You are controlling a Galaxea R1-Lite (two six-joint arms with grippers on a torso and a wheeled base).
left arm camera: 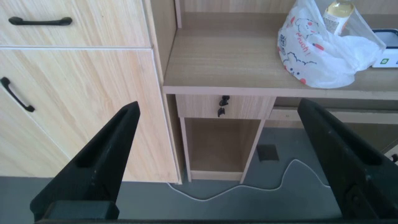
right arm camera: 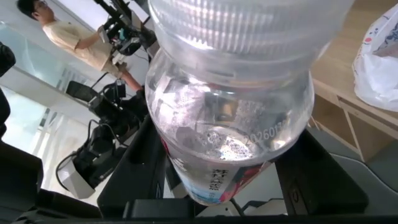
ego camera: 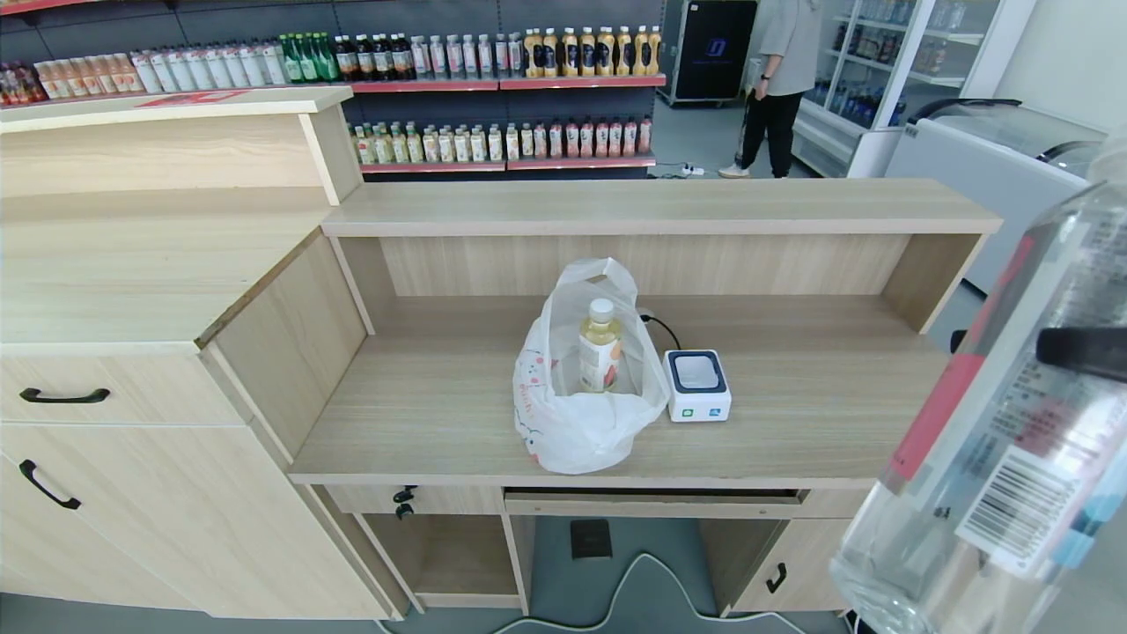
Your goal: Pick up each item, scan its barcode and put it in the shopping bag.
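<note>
Left gripper (left arm camera: 217, 109) hangs low off the left end of the checkout desk (ego camera: 836, 396), its jaws spread wide and empty. On the desk the white shopping bag (ego camera: 572, 423) stands open with one yellow drink bottle (ego camera: 600, 352) upright inside. The barcode scanner (ego camera: 696, 385) sits just beside the bag on its right, window facing up. Right gripper (right arm camera: 230, 162) is clamped on a clear water bottle (ego camera: 1012, 423), held high and well off to the right of the scanner, close to the head camera. We judge we're mid-cycle: one item is bagged, and this bottle is picked but not yet scanned. Its barcode (ego camera: 1021, 502) faces up toward the head camera. So the next move likely calls for carrying the bottle left over the scanner and rolling the wrist so the code faces the window. After that it goes to the bag mouth, clear of the bottle already in there. The surface is light wood laminate, with a black cable (ego camera: 660, 328) running from behind the scanner. A taller counter (ego camera: 158, 255) with drawers stands at the left and a raised ledge (ego camera: 660, 207) runs along the back. Across the room are drink shelves (ego camera: 493, 53) behind, and a glass-door fridge (ego camera: 889, 53) and a chest freezer (ego camera: 995, 167) at the right.
</note>
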